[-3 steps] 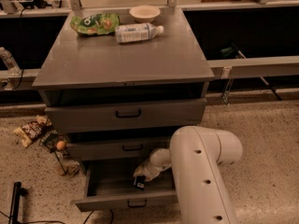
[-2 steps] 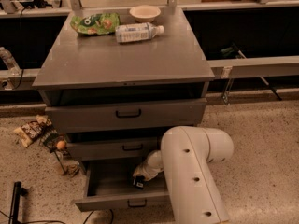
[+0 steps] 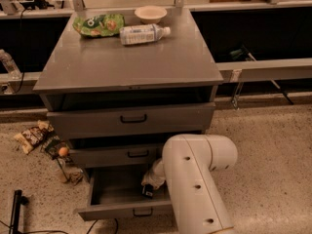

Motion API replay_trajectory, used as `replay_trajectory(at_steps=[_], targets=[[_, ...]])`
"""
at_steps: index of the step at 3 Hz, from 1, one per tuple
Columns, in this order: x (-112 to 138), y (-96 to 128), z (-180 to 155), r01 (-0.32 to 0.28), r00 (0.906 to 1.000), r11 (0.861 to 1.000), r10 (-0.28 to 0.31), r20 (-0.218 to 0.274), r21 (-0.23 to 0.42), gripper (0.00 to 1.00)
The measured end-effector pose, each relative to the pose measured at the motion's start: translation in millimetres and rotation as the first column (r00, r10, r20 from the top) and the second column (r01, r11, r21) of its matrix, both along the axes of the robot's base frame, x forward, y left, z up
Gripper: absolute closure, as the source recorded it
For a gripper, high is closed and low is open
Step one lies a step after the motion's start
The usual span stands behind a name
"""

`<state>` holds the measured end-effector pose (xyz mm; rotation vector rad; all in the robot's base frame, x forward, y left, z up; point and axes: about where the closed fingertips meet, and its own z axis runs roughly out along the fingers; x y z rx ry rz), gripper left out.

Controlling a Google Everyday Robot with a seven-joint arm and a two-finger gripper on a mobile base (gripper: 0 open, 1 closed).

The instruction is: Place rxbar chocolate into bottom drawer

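My tool [image 3: 150, 182] sits low inside the open bottom drawer [image 3: 112, 210], partly hidden behind the arm [image 3: 195, 189]; I cannot tell whether it grips anything. The bar [image 3: 147, 191] shows dark right at its tip, within that drawer.

no legible text: on the tabletop [image 3: 126, 62], the green snack bag [image 3: 99, 24] shows white lettering and the bottle [image 3: 141, 34] a pale printed label, both unreadable. the gripper [image 3: 148, 185] sits inside the open bottom drawer [image 3: 113, 210].
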<state>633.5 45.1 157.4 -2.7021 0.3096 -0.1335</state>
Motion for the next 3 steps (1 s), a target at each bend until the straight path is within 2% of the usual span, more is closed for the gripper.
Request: replay_trajectory(at_steps=[1,2,3], targets=[[-2.1,-4.3,8.1,-0.035,0.9993,0.999,0.035,-0.012,-0.019,0.05],[-8.1,-15.8,28.8,-0.051,0.9983,0.999,0.051,-0.029,-0.011,0.14],[-13.6,-25.2,46.6,-0.056,0.9978,0.998,0.056,-0.034,0.008,0.39]])
